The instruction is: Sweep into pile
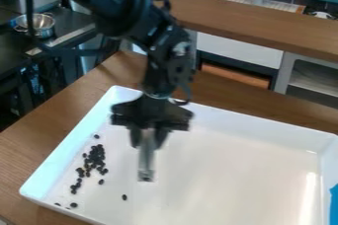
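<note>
Camera view has the gripper clamped on a narrow grey tool beside the dark beans in the white tray, and so slim a tip could, I'd worry, let strays roll past.

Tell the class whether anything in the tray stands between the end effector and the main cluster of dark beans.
Nothing visible does: between the grey tool in the end effector and the cluster of dark beans lies just the white floor of the tray.
</note>
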Motion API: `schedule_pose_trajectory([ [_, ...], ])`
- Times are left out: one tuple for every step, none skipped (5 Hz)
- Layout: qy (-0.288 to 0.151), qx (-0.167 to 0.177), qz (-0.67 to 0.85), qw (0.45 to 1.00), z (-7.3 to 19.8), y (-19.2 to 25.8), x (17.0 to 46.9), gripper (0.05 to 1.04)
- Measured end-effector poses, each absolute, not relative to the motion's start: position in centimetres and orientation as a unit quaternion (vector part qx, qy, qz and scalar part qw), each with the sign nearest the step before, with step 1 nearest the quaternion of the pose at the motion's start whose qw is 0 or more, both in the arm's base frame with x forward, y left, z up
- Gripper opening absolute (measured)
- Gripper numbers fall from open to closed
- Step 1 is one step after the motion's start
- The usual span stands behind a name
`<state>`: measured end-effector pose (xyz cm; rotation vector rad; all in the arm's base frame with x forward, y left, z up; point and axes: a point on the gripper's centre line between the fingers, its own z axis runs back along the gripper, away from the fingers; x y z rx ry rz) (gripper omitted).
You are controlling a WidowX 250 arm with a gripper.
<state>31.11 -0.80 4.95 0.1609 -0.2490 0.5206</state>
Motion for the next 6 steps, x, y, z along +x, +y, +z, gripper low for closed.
schedule_pose_trajectory([
  [-0.13, 0.08, 0.21, 0.966, 3.0, -4.9, 31.7, 0.387],
  [-0.145, 0.101, 0.194, 0.965, 0.5, -6.1, 31.4, 0.387],
  [-0.155, 0.104, 0.182, 0.965, -0.6, -6.1, 30.8, 0.386],
  [-0.16, 0.102, 0.166, 0.968, -0.9, -5.7, 29.6, 0.387],
  [-0.147, 0.097, 0.162, 0.971, -0.7, -4.7, 27.9, 0.386],
  [-0.135, 0.096, 0.158, 0.973, -0.6, -3.8, 26.8, 0.386],
])
